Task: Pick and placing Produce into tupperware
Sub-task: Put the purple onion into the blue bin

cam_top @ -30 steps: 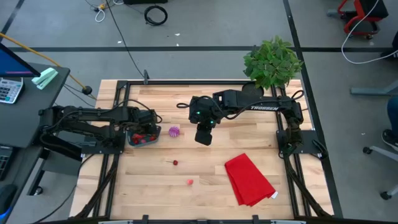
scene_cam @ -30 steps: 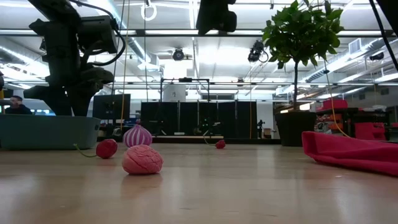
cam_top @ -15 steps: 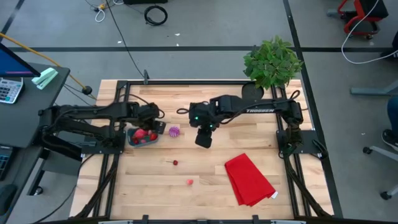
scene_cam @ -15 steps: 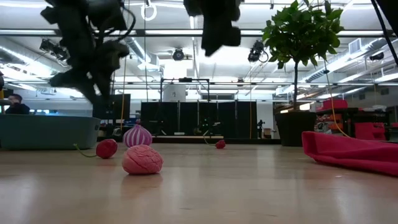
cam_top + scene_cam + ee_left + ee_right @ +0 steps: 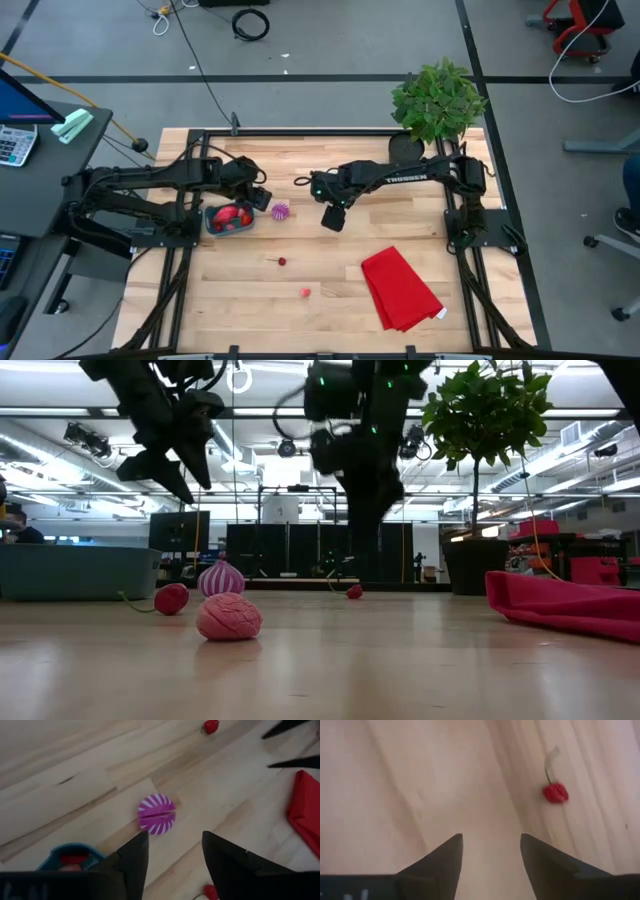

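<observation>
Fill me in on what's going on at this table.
Two arms are packing produce into a tupperware, which already holds some red pieces. The left gripper hangs open and empty just beside it, above the purple piece. The right gripper, also open and empty, is mid-table. A red cherry and a pink piece lie loose.

Left gripper (image 5: pixel 262 198) lifted off tupperware (image 5: pixel 228 220)

The right arm (image 5: pixel 400 179) carries white lettering that seems to read "TROSSEN".
</observation>
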`<state>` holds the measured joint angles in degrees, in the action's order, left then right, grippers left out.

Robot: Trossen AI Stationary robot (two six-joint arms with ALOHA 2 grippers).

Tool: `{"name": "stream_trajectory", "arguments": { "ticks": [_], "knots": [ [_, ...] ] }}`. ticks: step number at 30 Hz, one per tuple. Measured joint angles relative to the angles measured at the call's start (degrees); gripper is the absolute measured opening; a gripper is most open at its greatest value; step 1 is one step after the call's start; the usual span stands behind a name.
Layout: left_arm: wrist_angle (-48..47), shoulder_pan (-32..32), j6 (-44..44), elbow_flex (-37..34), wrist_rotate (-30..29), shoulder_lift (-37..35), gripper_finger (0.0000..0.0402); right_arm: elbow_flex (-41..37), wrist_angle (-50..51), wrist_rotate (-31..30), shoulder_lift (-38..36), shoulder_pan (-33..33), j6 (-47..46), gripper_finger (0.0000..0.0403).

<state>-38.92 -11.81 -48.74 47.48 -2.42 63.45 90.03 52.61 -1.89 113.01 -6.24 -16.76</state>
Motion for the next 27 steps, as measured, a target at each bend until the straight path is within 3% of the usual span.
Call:
{"name": "stream_trajectory", "arguments": {
  "ticks": [6, 13, 20, 27],
  "knots": [
    [6.3, 0.0, 3.0, 0.1, 0.0, 3.2, 0.0232, -4.8, -2.2, 2.2, 0.0, -2.5, -3.7, 0.0207],
    [12.9, 0.8, 4.0, 0.0, 0.6, 12.7, 0.0268, -6.3, -3.6, 3.9, 0.0, -3.0, -4.7, 0.0204],
    [11.0, 1.1, 2.5, 0.0, 0.8, 20.0, 0.0268, -6.3, -4.7, 5.5, 0.0, -2.8, -4.8, 0.0204],
    [10.8, 1.5, 1.3, -0.1, 2.2, 22.7, 0.0271, -6.3, -6.1, 5.6, 0.0, -2.9, -4.7, 0.0202]
  ]
}}
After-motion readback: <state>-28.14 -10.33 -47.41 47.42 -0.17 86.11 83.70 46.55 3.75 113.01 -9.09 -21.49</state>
